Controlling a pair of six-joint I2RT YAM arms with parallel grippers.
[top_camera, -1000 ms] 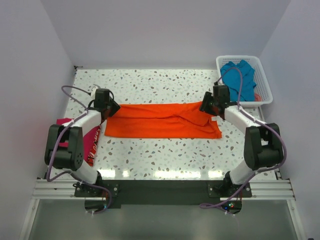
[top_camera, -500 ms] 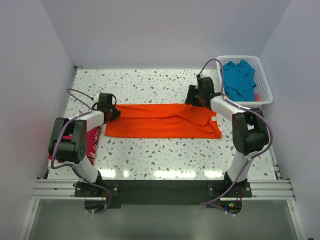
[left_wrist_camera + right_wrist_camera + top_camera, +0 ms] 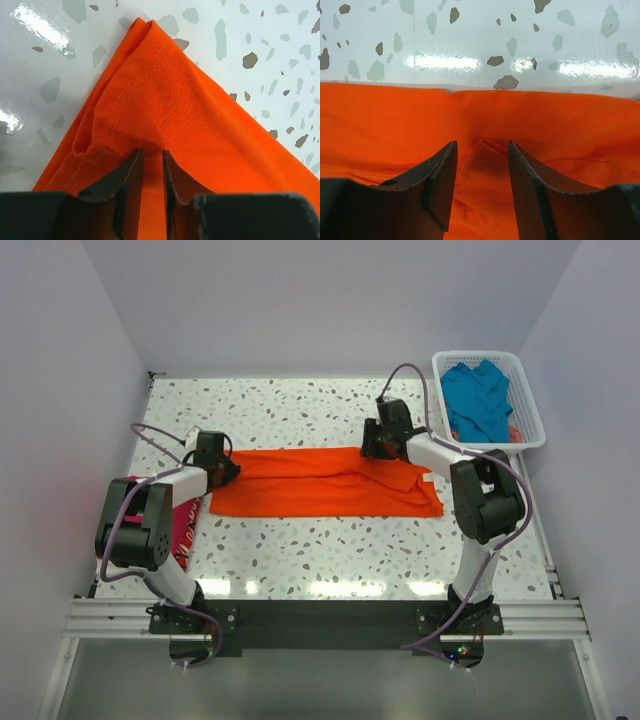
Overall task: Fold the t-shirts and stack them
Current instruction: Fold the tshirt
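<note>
The orange t-shirt [image 3: 320, 485] lies folded into a long strip across the middle of the table. My left gripper [image 3: 230, 468] sits at the strip's left end. In the left wrist view its jaws [image 3: 152, 150] stand narrow, pinching a pucker of orange cloth [image 3: 190, 100] near the hemmed corner. My right gripper [image 3: 368, 447] rests on the strip's far edge, right of centre. Its jaws [image 3: 481, 142] stand wide apart over the cloth [image 3: 395, 115], with a small raised fold between them. A magenta t-shirt [image 3: 183, 525] lies at the left edge, partly under my left arm. The teal t-shirt [image 3: 478, 400] sits in the basket.
The white lattice basket [image 3: 530, 425] stands at the back right corner, beside my right arm. The speckled table [image 3: 300, 405] runs behind the strip, and white walls close in on three sides.
My right gripper has travelled left along the shirt's far edge, from the right end toward the middle. My left gripper's jaws have narrowed on the left end.
</note>
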